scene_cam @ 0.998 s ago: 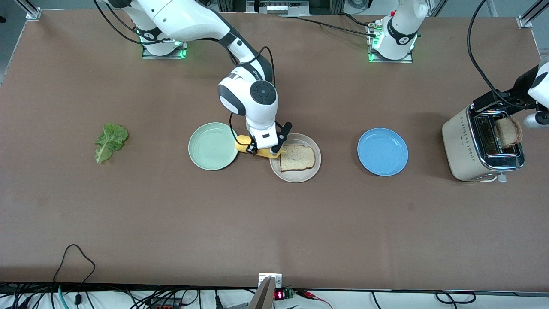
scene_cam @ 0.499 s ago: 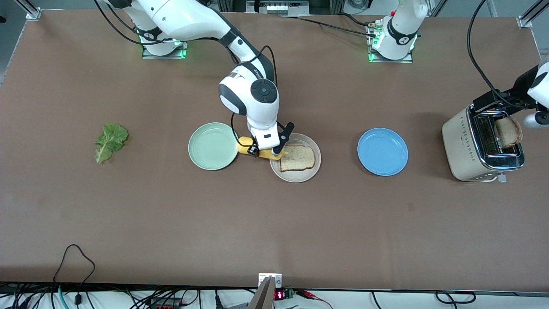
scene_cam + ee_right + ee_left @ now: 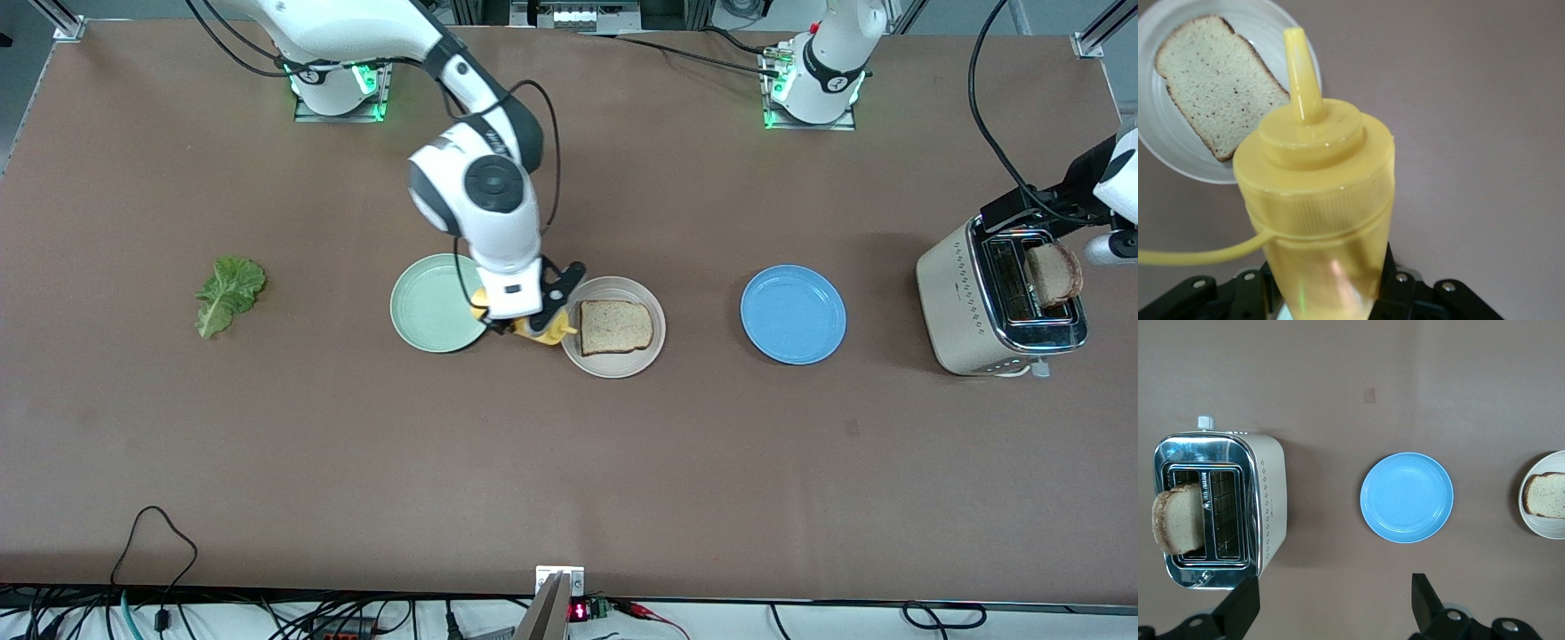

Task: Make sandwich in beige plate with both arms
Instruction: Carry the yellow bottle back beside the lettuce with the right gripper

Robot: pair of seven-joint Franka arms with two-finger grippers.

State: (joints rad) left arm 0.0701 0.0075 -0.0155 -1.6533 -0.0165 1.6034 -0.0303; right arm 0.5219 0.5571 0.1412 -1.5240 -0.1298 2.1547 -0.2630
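Beige plate: the round pale beige plate [image 3: 613,366] sits in the middle of the front view, with 1 square brown bread slice [image 3: 615,326] lying flat in it.
Green plate: the round mint-green plate [image 3: 427,307] is just beside it, toward the right arm's end of the table, with nothing in it.
Blue plate: the round blue plate [image 3: 792,314] is toward the left arm's end, also with nothing in it.
Toaster: the shiny cream and silver toaster [image 3: 978,311] at the right edge of the front view has 2 slots; 1 brown toast slice [image 3: 1179,528] sticks up from 1 slot.
Lettuce: 1 ruffled green lettuce leaf [image 3: 228,294] lies on the brown table [image 3: 569,462] at the left of the front view, well apart from the plates.
Writing: some small words on the toaster, too small to read.
Right gripper: the right gripper [image 3: 526,320] squeezes the yellow plastic squeeze bottle [image 3: 1317,200], held up between the green and beige plates, nozzle toward the bread.
Left gripper: the left gripper [image 3: 1331,607] hangs high over the table near the toaster and blue plate, fingers [image 3: 1238,608] spread wide, holding nothing.
Count: 3 plates, 2 bread slices, 1 leaf, 1 bottle, 1 toaster.
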